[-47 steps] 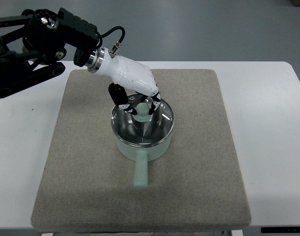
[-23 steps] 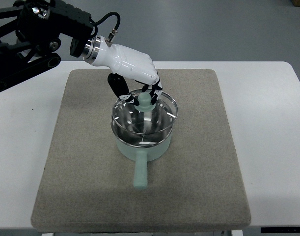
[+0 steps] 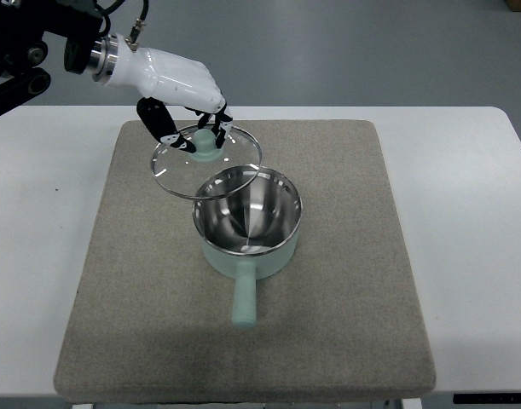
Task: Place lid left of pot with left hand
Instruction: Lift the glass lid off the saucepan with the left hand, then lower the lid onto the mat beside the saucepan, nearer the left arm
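The left hand (image 3: 185,109) grips with curled fingers the pale green knob of the lid (image 3: 206,162), a clear glass disc with metal rim, hanging just below it, overlapping the pot (image 3: 247,223).

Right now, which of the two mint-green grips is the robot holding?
The round knob on the glass lid, pinched by the left hand; the pot's long handle is untouched.
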### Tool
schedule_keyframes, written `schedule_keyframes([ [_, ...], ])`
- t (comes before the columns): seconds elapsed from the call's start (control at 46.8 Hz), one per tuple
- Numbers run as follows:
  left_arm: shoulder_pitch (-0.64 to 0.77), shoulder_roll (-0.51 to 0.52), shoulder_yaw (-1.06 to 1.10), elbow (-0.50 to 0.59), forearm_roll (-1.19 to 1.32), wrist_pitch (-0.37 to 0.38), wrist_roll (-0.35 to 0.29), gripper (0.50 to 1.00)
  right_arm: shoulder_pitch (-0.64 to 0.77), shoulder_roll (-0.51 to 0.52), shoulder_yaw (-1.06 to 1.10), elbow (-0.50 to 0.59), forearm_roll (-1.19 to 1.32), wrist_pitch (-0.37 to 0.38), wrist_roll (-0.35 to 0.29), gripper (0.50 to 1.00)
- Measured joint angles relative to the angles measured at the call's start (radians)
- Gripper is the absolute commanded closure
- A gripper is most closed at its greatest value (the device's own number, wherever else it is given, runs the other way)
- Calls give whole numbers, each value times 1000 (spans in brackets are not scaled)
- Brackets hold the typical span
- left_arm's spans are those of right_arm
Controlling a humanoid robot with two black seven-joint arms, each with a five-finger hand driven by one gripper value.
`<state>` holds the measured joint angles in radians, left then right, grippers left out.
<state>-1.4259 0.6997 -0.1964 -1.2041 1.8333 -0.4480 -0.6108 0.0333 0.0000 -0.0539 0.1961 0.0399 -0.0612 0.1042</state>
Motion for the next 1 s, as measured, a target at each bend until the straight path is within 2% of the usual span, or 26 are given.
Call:
schedule_keyframes([
  [0.406, 17, 214, 12, -4, -5, -1, 0, 1000, 0, 0, 0, -1, 0, 0, -1, 579],
  [0.769, 126, 220, 12, 4, -2, 7, 0, 1000, 0, 0, 0, 0, 0, 0, 0, 576],
  [1.004, 191, 185, 10, 45, -3, 54, 0, 1000, 0, 0, 0, 0, 0, 0, 0, 576],
])
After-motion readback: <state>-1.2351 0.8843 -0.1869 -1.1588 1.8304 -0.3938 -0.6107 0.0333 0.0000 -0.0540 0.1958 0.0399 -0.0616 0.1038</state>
